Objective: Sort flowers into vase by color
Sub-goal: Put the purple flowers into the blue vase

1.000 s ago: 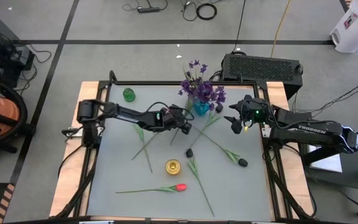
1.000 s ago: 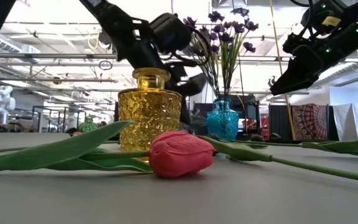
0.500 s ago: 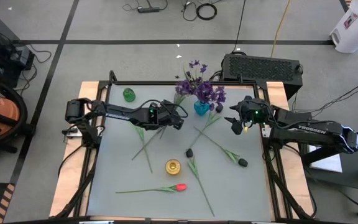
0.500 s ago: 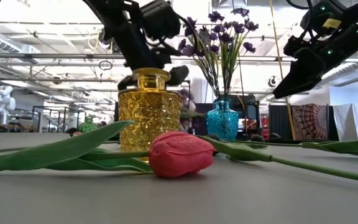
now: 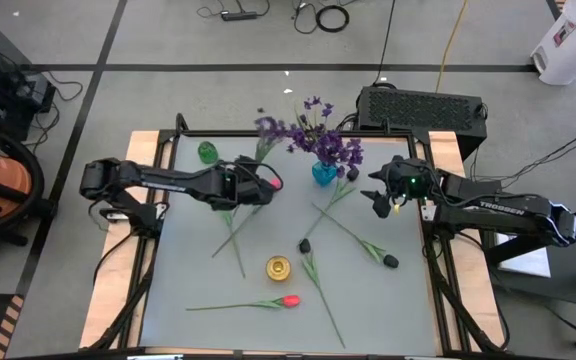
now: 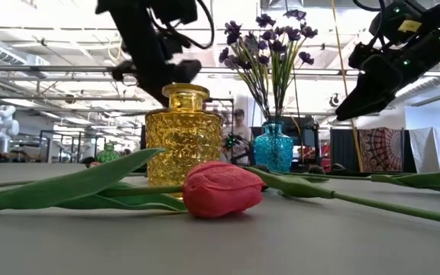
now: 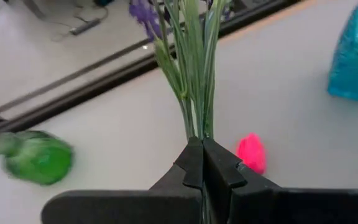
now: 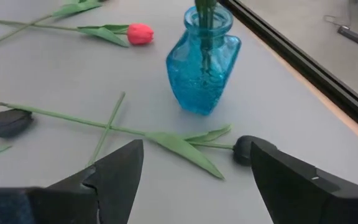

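Purple flowers [image 5: 271, 128] now farther left.

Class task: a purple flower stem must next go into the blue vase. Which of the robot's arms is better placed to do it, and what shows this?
The left. Its gripper is already shut on the purple flower stem. The right gripper hovers open and empty by the blue vase.
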`<move>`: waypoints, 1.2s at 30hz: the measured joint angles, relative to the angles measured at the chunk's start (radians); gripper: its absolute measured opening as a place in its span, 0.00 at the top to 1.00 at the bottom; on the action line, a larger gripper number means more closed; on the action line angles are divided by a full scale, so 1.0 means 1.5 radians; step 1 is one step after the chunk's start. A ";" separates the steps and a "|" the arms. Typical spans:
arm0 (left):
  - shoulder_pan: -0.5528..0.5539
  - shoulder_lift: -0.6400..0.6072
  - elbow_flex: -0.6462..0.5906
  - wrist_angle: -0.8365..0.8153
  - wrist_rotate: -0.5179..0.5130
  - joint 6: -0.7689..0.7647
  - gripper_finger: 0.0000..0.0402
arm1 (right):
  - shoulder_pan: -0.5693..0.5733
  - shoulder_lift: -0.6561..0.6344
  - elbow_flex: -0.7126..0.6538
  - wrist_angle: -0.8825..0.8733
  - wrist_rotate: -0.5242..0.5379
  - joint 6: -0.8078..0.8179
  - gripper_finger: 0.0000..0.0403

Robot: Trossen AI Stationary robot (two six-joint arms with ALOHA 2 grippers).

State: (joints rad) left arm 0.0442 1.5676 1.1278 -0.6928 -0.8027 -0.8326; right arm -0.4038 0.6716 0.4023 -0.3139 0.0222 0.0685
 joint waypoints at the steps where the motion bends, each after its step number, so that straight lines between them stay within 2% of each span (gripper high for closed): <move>1: -0.004 -0.007 0.000 -0.004 -0.010 0.000 1.00 | 0.000 0.000 0.000 -0.001 -0.001 0.000 0.29; 18: -0.098 -0.200 0.001 -0.148 -0.140 0.001 1.00 | 0.000 0.000 0.000 0.009 -0.003 0.017 0.29; 28: -0.193 -0.302 0.001 -0.179 -0.169 0.038 1.00 | 0.001 0.000 0.000 0.097 -0.147 0.015 0.29; 32: -0.244 -0.329 0.001 -0.181 -0.182 0.053 1.00 | 0.016 0.001 0.000 0.127 -0.158 0.014 0.29; 36: -0.310 -0.349 0.001 -0.181 -0.234 0.062 1.00 | 0.045 0.001 0.000 0.135 -0.159 0.016 0.29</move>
State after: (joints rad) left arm -0.4210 1.0444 1.1286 -0.9640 -1.1535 -0.7402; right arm -0.3369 0.6724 0.4023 -0.1122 -0.2157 0.0919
